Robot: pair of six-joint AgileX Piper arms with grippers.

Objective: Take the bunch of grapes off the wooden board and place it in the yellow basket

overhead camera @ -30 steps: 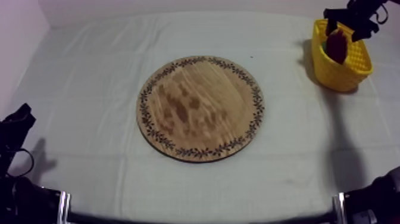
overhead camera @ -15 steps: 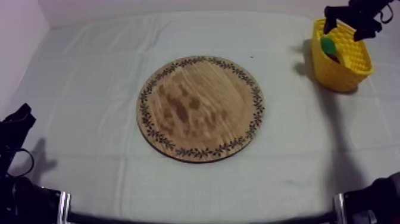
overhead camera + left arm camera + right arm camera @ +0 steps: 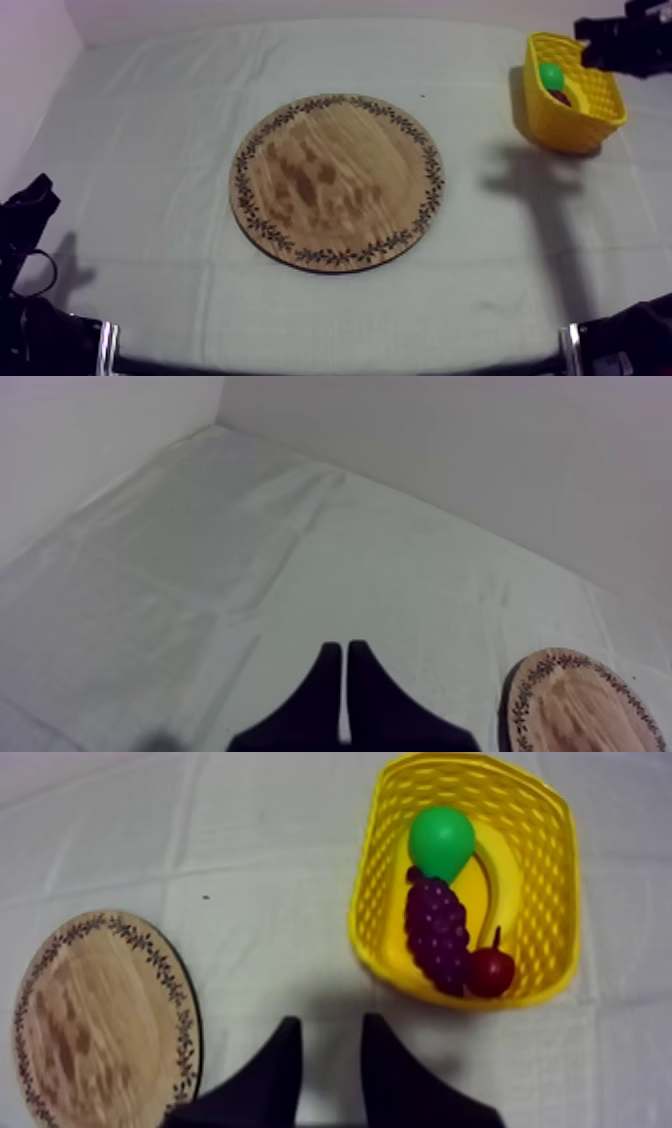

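Openwork yellow basket (image 3: 392,974) w/ purple bunch of grapes (image 3: 437,937), green pear (image 3: 441,840), yellow banana (image 3: 502,892), small red fruit (image 3: 490,972) inside. The right gripper (image 3: 330,1027) spread, empty; left gripper (image 3: 345,648) pinched together.

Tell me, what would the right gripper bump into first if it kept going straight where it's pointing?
Probably the bare cloth beside the yellow basket. The open right gripper aims at the patch between basket and wooden board; depth is unclear, so it might clip the basket's wall.
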